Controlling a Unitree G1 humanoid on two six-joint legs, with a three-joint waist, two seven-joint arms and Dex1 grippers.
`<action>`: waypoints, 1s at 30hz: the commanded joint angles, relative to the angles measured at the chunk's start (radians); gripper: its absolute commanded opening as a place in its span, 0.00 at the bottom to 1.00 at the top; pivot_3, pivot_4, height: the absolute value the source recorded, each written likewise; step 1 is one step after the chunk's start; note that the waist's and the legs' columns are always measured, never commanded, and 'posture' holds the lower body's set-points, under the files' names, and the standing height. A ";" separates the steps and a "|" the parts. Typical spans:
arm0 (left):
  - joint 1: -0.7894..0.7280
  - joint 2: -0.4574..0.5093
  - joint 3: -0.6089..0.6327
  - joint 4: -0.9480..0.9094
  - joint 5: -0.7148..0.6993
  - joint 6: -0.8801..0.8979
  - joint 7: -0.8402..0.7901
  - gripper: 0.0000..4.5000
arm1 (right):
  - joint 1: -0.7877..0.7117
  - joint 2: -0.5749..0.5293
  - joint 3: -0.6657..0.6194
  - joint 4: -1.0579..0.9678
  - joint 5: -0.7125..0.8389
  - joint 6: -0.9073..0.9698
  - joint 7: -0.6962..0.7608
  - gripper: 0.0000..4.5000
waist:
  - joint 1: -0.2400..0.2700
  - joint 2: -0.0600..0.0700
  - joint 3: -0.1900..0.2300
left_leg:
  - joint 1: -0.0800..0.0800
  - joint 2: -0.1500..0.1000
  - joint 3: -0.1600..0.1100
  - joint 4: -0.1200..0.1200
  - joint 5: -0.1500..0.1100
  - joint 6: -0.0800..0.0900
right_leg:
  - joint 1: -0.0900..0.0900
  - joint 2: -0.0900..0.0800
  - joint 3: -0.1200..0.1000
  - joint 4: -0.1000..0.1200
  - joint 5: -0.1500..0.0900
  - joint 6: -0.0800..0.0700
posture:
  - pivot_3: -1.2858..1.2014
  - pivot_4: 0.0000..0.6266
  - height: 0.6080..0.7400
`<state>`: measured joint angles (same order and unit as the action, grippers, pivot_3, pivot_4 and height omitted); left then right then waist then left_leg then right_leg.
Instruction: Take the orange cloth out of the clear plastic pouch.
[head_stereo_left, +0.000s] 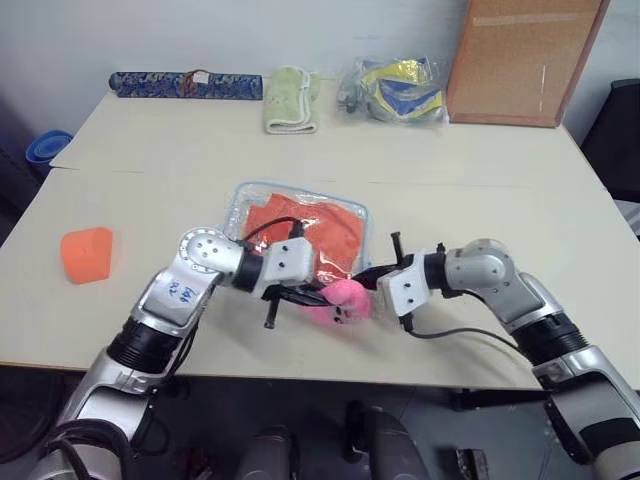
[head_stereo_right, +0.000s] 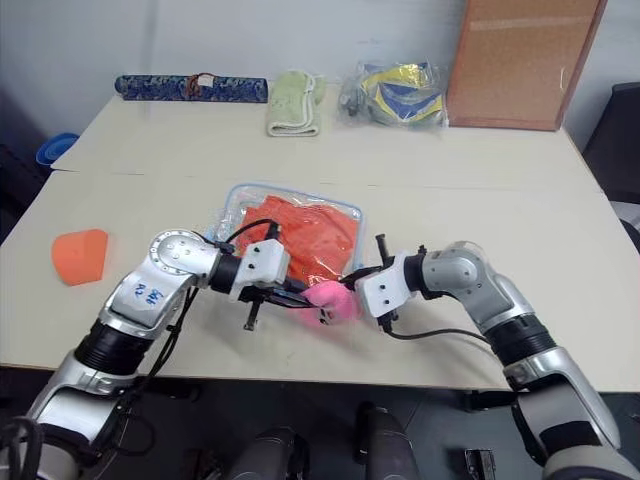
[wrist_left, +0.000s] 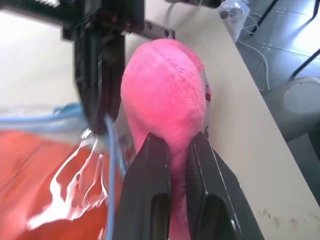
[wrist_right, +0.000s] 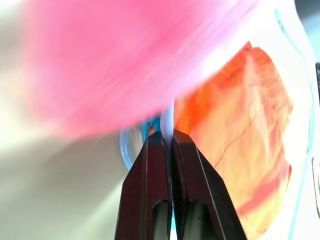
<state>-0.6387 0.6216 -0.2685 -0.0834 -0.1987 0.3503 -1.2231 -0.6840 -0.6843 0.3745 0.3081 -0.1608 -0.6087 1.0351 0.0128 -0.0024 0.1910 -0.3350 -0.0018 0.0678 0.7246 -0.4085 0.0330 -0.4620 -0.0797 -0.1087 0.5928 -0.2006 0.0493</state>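
The clear plastic pouch (head_stereo_left: 296, 232) lies flat mid-table, the orange cloth (head_stereo_left: 320, 232) still sealed inside, folded and crumpled. The left gripper (wrist_left: 179, 150) pinches the pink plush bunny charm (wrist_left: 165, 95) at the pouch's near edge. The right gripper (wrist_right: 166, 142) has its fingers pressed together on the blue edging (wrist_right: 131, 145) of that same corner. The pouch looks thin, slick and floppy, likely to slide on the table (head_stereo_left: 480, 200) unless held. The cloth looks light, soft and limp; it should bunch and drag against the plastic. Best hold, I judge: a raised fold near the opening, once the mouth is parted.
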 joint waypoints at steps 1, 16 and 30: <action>0.025 0.061 0.084 -0.032 -0.041 0.021 -0.005 0.01 | 0.001 -0.070 -0.064 0.007 0.016 -0.058 -0.007 0.01 | -0.001 0.000 0.000 | 0.000 0.000 0.000 0.000 0.000 0.000 | 0.000 0.000 0.000 0.000 0.000 0.000 | 0.52 0.24 1.00; 0.046 0.215 0.277 0.121 -0.106 0.080 0.048 0.01 | 0.083 -0.213 -0.124 0.032 0.052 -0.210 -0.027 0.01 | -0.009 0.001 0.001 | 0.000 0.000 0.000 -0.001 0.000 0.000 | 0.000 0.000 0.000 -0.001 0.000 0.000 | 0.52 0.24 1.00; 0.077 0.299 0.326 0.269 -0.120 0.029 0.014 0.01 | 0.227 -0.331 -0.167 -0.047 0.165 -0.286 -0.024 0.01 | -0.014 0.001 0.001 | 0.000 0.001 0.001 -0.002 0.000 -0.001 | 0.000 0.000 0.000 -0.001 0.000 0.000 | 0.52 0.24 1.00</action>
<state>-0.5802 0.9216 0.0405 0.2265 -0.3143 0.3850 -1.2220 -0.4611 -0.9917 0.2371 0.2866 -0.0163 -0.9093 1.0080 -0.0012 -0.0009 0.1919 -0.3344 -0.0013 0.0686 0.7226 -0.4088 0.0321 -0.4622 -0.0799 -0.1089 0.5917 -0.2008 0.0490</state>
